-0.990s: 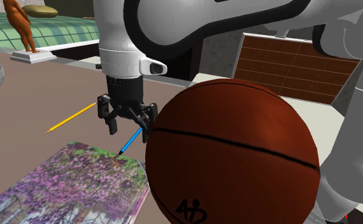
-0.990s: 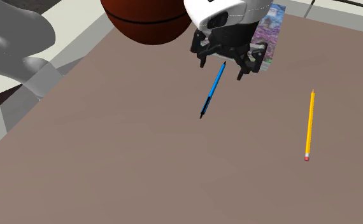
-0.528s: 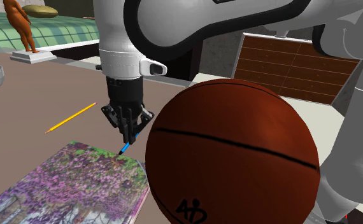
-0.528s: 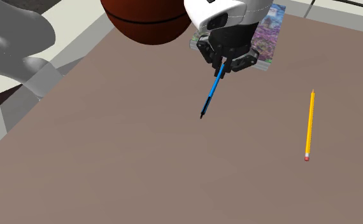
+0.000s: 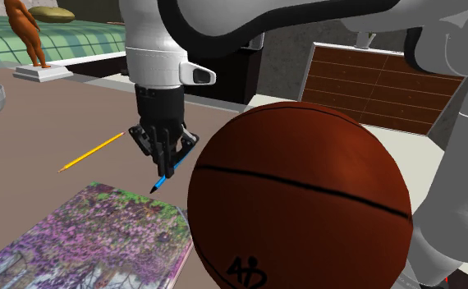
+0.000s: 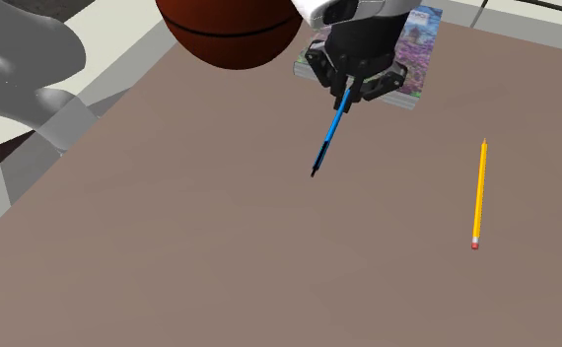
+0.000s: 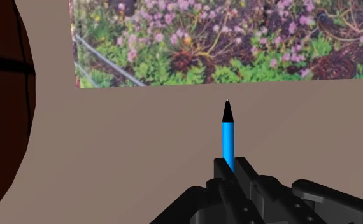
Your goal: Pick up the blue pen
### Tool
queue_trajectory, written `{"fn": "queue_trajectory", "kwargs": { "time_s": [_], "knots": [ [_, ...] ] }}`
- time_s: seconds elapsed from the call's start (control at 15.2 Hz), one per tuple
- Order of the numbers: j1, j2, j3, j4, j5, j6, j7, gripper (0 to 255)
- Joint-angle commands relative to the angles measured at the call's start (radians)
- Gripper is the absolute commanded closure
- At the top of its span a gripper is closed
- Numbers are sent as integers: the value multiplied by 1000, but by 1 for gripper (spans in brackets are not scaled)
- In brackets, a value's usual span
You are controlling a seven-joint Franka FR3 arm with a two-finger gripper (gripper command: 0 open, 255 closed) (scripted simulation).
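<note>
Shoulder view: end effector (image 5: 168, 168) hangs over the brown desk (image 5: 52, 115), fingers closed tight on the lower half of the blue pen (image 5: 160, 182). The pen slants down out of the grip, black tip lowest and pointing at the far edge of the flower-print book (image 5: 93, 238). Cannot tell whether the tip touches the desk.

Basketball (image 5: 298, 197) sits just beside the end effector on this view's right, near but apart. Yellow pencil (image 5: 91, 153) lies flat on the desk to the left, well apart from the pen. Orange figurine (image 5: 25, 33) on a white base stands at the far left edge of the desk.

Second exterior view: the pen (image 6: 328, 138) hangs over bare desk (image 6: 220, 256). Open brown surface spreads toward this view's near side and left. The pencil (image 6: 479, 192) lies off to the right, roughly parallel to the pen. The book (image 6: 417, 39) is behind the end effector, close to the desk's far edge.

Wrist view: the two black fingers (image 7: 221, 168) clasp the blue barrel, which juts forward between them. A strip of bare desk separates the tip from the book's edge.
</note>
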Motion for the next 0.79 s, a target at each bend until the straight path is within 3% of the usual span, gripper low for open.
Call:
{"fn": "queue_trajectory", "kwargs": {
  "time_s": [0.0,0.73],
  "knots": [
    [3,1,1,27,0,-27,2,255],
    [24,15,5,165,-10,-154,15,255]
  ]
}}
